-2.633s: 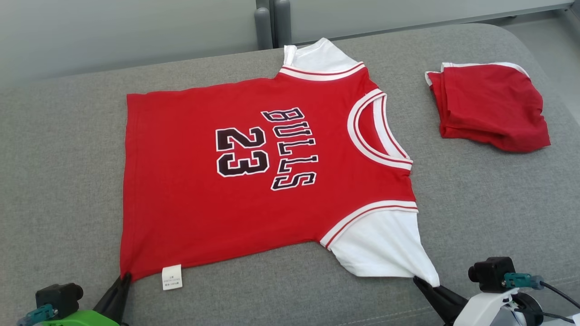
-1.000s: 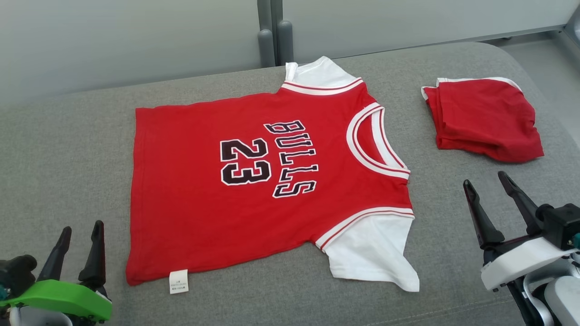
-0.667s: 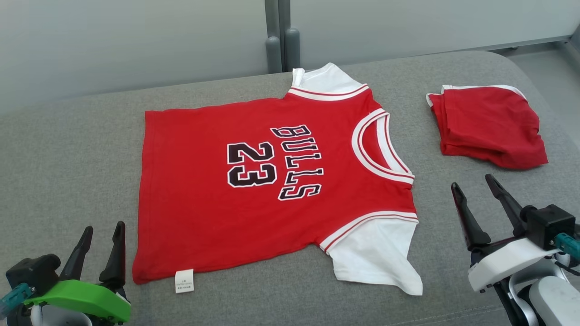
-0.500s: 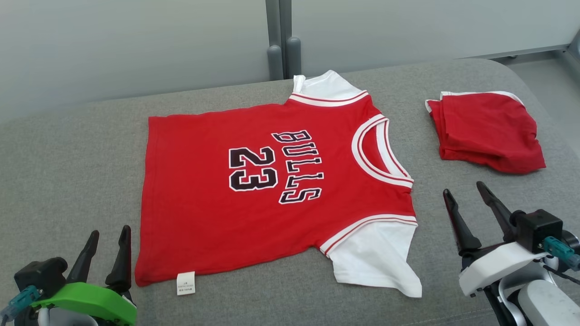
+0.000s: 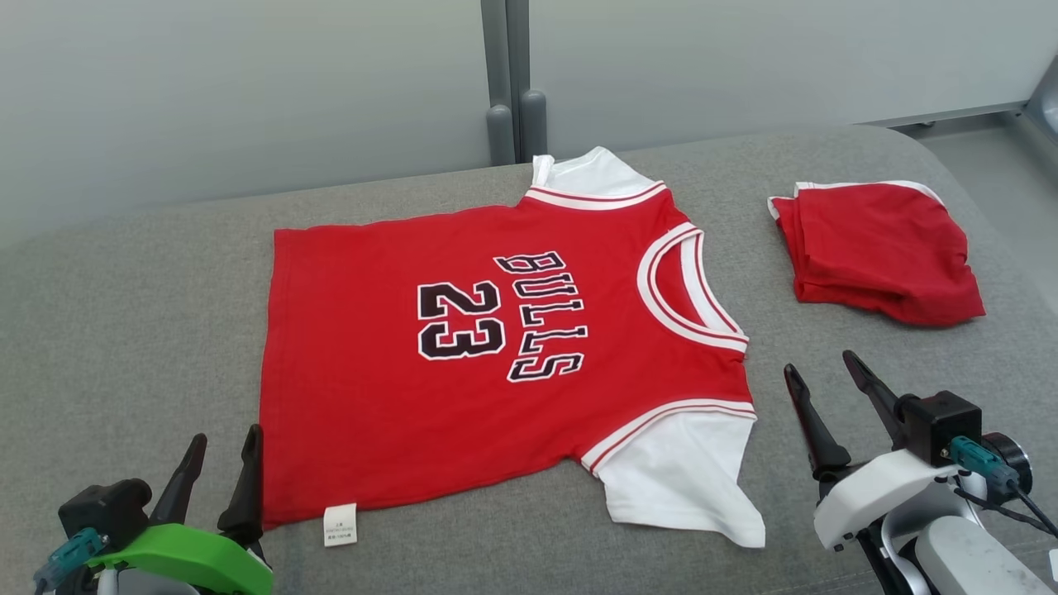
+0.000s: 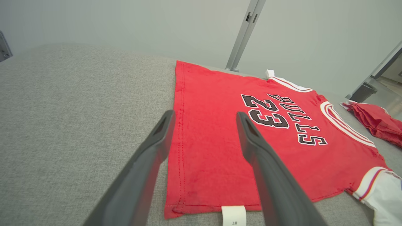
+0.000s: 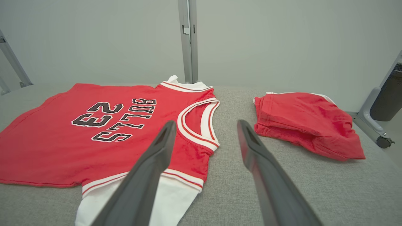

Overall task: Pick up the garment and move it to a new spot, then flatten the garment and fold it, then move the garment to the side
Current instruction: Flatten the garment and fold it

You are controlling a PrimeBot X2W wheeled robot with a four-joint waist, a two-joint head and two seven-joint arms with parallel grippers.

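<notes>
Through the head camera I see a grey fabric cushion (image 5: 124, 330) set against a pale wall (image 5: 248, 83) with a grey post (image 5: 504, 83). The red jersey (image 5: 372, 397) lies flat mid-cushion. Its long axis runs left to right, hem to my left, collar to my right toward a folded red garment (image 5: 876, 252). My left gripper (image 5: 225, 436) and right gripper (image 5: 818, 362) hover spread wide, holding nothing. Left wrist: the fingers frame the hem edge, white label (image 6: 233, 216) below. Right wrist: the fingers frame bare cushion between collar and folded garment.
</notes>
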